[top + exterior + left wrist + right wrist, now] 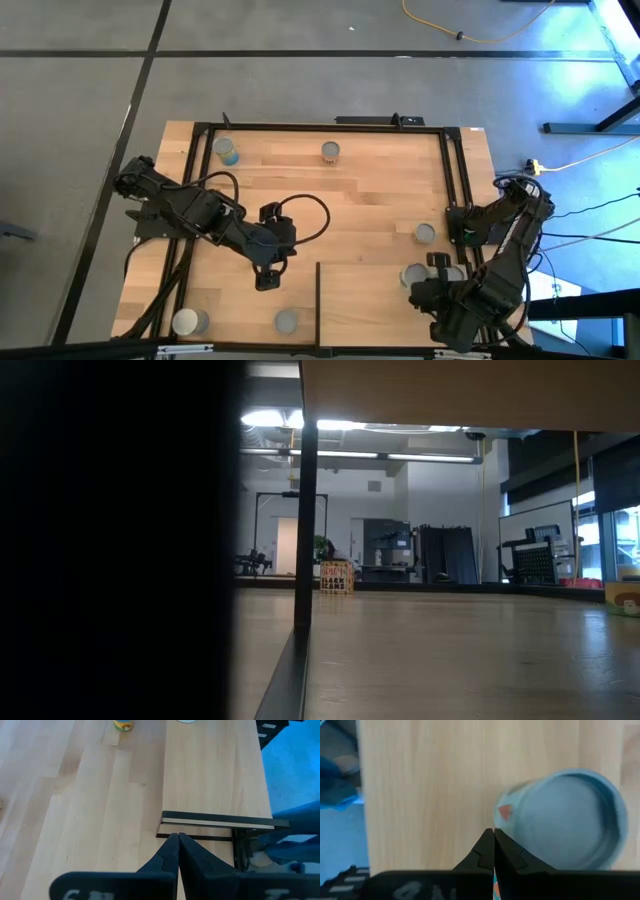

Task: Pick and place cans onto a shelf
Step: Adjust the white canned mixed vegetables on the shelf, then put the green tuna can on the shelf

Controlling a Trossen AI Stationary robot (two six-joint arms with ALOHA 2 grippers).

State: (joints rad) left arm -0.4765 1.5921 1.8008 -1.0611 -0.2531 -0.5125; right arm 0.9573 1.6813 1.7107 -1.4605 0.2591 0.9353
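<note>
The right pincer (493,832) hangs over the shelf (370,300) at the bench's (370,195) near right corner, its fingers pressed tip to tip and holding nothing. In the right wrist view a can (565,820) stands just beside the shut tips, its grey top facing up, apparently not touched. The high view shows cans (415,273) close by that arm on or near the shelf, another (425,233) a little farther out, and four more well apart on the planks: two at the far edge (227,151) (330,151) and two at the near edge (186,321) (286,320).

The left pincer (177,840) is over the middle of the bench, also shut and empty, pointing toward the shelf's dark edge strip (217,817). A can with a yellow label (123,724) shows beyond it.

The step in hand looks like starting a pick. To do it well, whichever pincer goes first should spread wide before dropping, because shut tips would only push a can over. Centre the fingers on either side of the can's wall, come straight down, and close low on the body, not at the rim. The left arm is better placed for the near-edge cans; keep it clear of the right arm over the shelf.

The low view shows the shelf's underside, the room, and the planks with a black beans can and part of another can.
</note>
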